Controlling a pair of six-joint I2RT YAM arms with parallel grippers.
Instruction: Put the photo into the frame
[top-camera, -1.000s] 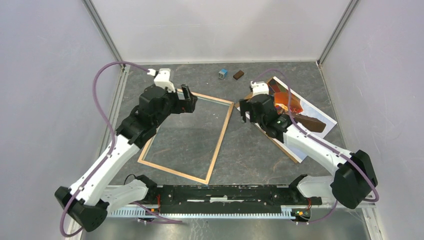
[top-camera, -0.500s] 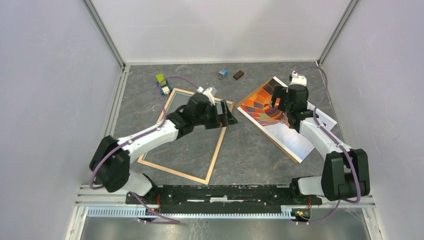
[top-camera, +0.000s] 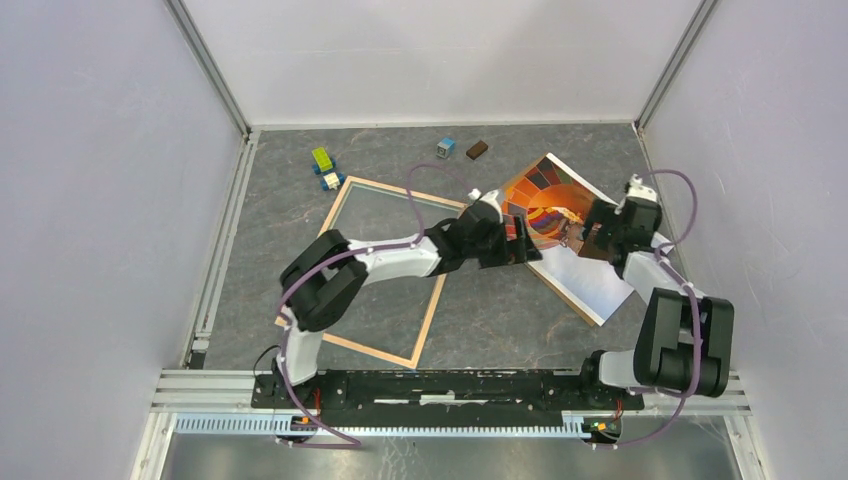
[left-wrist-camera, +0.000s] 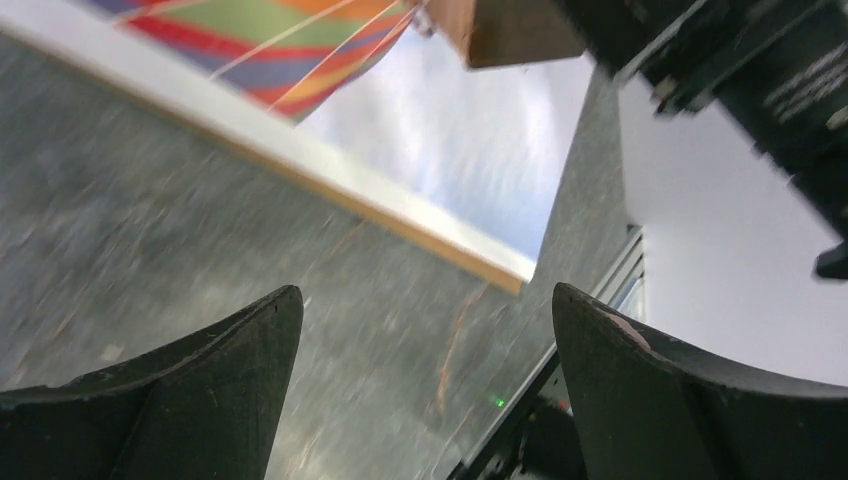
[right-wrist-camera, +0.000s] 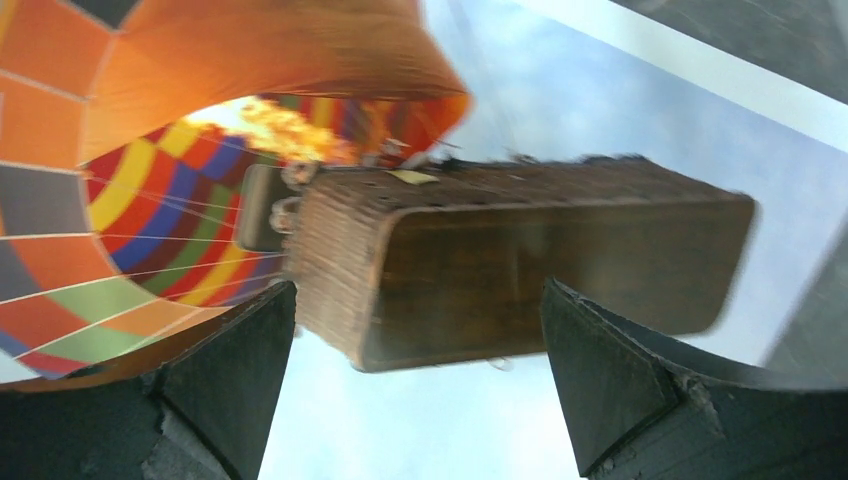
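Observation:
The photo (top-camera: 528, 192) lies picture side up at the right of the table, on a brown board whose edge (top-camera: 572, 300) shows along its near side. The frame (top-camera: 440, 285) lies flat at centre-left, wood-coloured side up and empty. My left gripper (top-camera: 520, 243) reaches across the frame's far right corner to the photo's left edge. It is open and empty, and the left wrist view shows its jaws (left-wrist-camera: 425, 290) over bare table just short of the photo (left-wrist-camera: 470, 150). My right gripper (top-camera: 587, 222) is open and empty over the photo's middle (right-wrist-camera: 150, 60), above the printed basket.
Small blocks lie at the back: green (top-camera: 321, 158), blue and yellow (top-camera: 328, 181), blue (top-camera: 446, 147) and brown (top-camera: 477, 150). Enclosure walls stand close on the left, right and back. The arms' metal rail (top-camera: 430, 385) runs along the near edge.
My left arm has swung right, from the frame's far left corner across to the photo's left edge. My right gripper has moved from the photo's left side to over its middle.

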